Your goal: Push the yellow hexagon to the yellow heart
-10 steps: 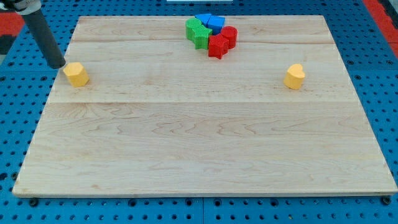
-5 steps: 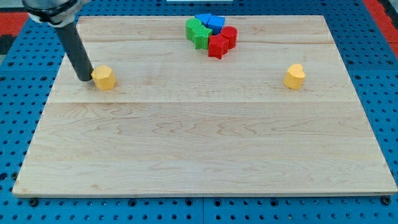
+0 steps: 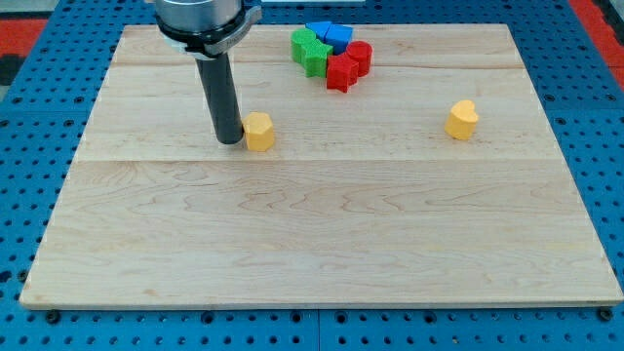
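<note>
The yellow hexagon (image 3: 258, 132) lies on the wooden board (image 3: 312, 244), left of centre in the upper half. My tip (image 3: 229, 140) touches its left side. The yellow heart (image 3: 462, 119) lies far to the view's right at about the same height, well apart from the hexagon.
A tight cluster sits at the view's top centre: two green blocks (image 3: 309, 50), two blue blocks (image 3: 331, 35) and two red blocks (image 3: 348, 64), one star-shaped. Blue pegboard (image 3: 29, 195) surrounds the board.
My tip has moved to the view's right, pushing the yellow hexagon from near the board's left edge to left of centre. The heart and the cluster have not moved.
</note>
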You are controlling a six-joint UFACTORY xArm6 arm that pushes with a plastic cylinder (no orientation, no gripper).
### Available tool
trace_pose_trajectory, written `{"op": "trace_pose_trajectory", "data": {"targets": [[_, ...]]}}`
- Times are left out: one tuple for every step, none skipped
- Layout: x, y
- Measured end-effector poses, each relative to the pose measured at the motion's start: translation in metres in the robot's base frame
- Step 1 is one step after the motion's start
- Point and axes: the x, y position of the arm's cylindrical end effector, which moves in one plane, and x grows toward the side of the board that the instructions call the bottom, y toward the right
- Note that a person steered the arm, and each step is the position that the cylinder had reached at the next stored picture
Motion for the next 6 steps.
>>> {"op": "trace_pose_trajectory", "data": {"targets": [[0.000,0.019],[-0.002,0.043],[-0.006,0.076],[-0.013,0.109],[-0.017,0.142],[-0.018,0.170]]}}
